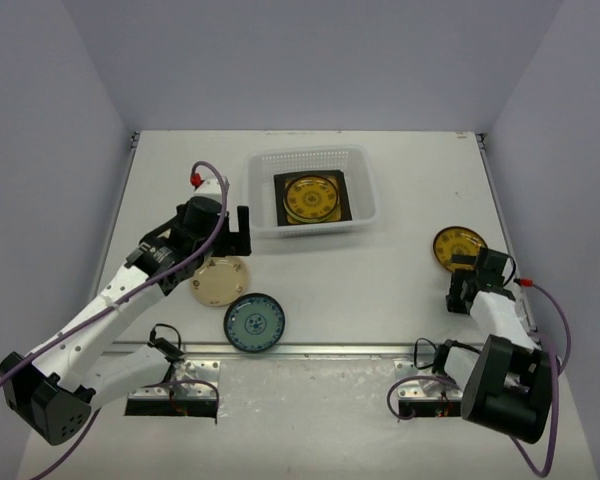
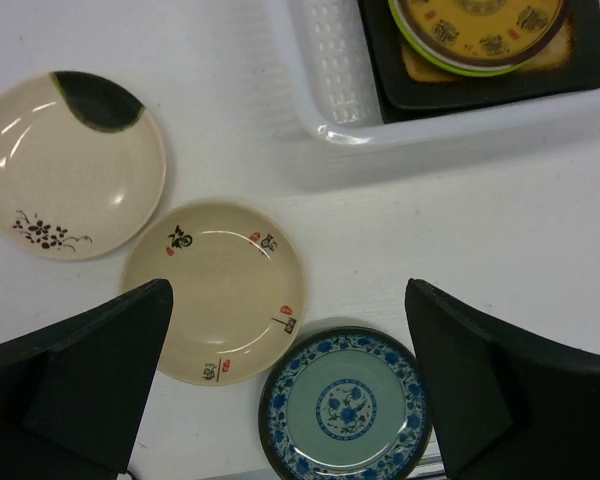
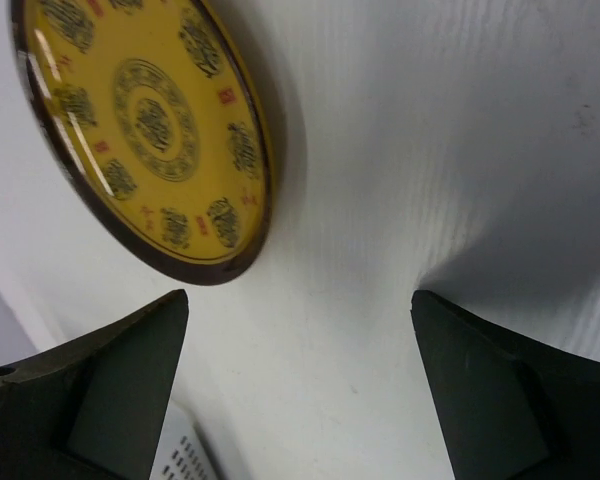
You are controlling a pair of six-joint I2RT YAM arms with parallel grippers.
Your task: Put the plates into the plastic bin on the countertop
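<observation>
The plastic bin [image 1: 265,196], a white slotted basket, sits at the far middle of the table [image 1: 400,290]. Inside lies a square dark plate [image 2: 580,60] with a sliver of amber showing near its edge. On it rests a lime-green plate [image 2: 412,42], and on that a yellow patterned plate [image 1: 311,197]. The left wrist view cuts this stack off at its top edge, so most of each plate's face is out of sight.

Four round plates lie flat on the table outside the bin. A cream plate [image 2: 215,290] with small red and black marks lies near the bin's left front corner. Just beside it is a second cream plate [image 2: 70,165] with a dark green patch and a flower sprig; the left arm hides it in the top view. A blue-and-white plate [image 1: 254,322] lies close by the first cream plate, near the metal rail [image 1: 310,350]; whether their rims touch is unclear.

The left fingers [image 2: 80,390] hang spread wide above the first cream plate, holding nothing.

Well apart, at the right side, a brown-rimmed yellow plate [image 3: 145,130] lies just ahead of the right fingers [image 3: 100,390], which are also spread and empty.
</observation>
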